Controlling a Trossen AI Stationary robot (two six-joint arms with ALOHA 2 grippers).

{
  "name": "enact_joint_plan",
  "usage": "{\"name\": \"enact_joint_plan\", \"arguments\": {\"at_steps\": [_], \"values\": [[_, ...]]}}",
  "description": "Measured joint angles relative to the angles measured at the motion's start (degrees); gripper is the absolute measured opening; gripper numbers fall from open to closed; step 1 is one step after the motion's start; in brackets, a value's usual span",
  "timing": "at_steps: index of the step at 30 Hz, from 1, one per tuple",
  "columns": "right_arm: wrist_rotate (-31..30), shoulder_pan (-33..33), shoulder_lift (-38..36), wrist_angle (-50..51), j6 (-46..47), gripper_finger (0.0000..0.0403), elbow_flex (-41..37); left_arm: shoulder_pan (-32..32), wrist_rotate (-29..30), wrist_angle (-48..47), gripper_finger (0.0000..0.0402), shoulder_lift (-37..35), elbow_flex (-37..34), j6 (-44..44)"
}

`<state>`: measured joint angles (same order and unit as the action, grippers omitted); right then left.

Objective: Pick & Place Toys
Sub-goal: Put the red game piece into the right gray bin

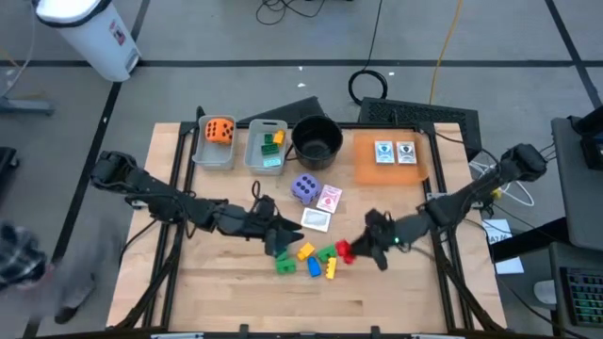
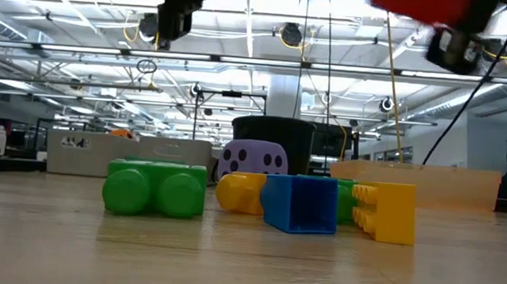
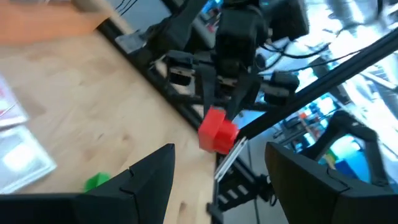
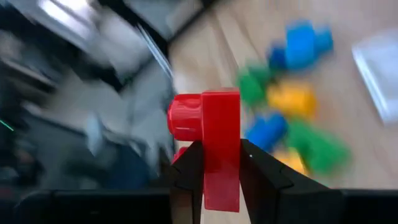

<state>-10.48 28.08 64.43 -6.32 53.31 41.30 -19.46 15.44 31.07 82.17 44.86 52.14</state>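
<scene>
High view: right hand (image 1: 363,250) clamped on red block (image 1: 343,250), beside block cluster (image 1: 306,259) on tabletop (image 1: 396,292). Left hand (image 1: 281,235) over cluster, fingers apart, holding nothing.

Low view: green block (image 2: 154,189), blue block (image 2: 300,203), yellow block (image 2: 384,212) resting on tabletop; purple die (image 2: 254,159) behind; red block raised near top edge.

Left wrist view: left fingers (image 3: 149,186) spread, empty; red block in far hand.

Right wrist view: red block pinched between both fingers (image 4: 264,180), above cluster.
</scene>
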Motion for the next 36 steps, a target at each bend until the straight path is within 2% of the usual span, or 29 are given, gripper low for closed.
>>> {"name": "enact_joint_plan", "arguments": {"at_steps": [9,17,23,30,32,36], "values": [[1.8,-9.7,-0.2,-20.8,-4.6,0.0071,0.0,0.3,2.1,8.4,0.0257,0.0,0.0,-5.7],[3.3,-14.1,3.6,-31.2,-2.8,0.0072,0.0,2.2,2.2,9.8,0.0257,0.0,3.6,-13.1],[3.1,-15.8,6.0,-36.3,-1.5,0.0073,0.0,3.0,3.3,-3.2,0.0257,0.0,11.7,-20.7],[-1.5,-17.6,6.8,-36.8,-1.8,0.007,0.1,2.4,9.0,-34.5,0.0257,0.0,25.1,-23.9],[-1.5,-18.3,6.8,-36.8,-1.9,0.0072,0.1,2.1,10.9,-38.2,0.0257,0.0,27.6,-26.1],[-1.5,-19.4,6.8,-36.8,-1.9,0.0071,0.1,2.0,12.9,-38.8,0.0257,0.0,29.5,-29.2]]}}
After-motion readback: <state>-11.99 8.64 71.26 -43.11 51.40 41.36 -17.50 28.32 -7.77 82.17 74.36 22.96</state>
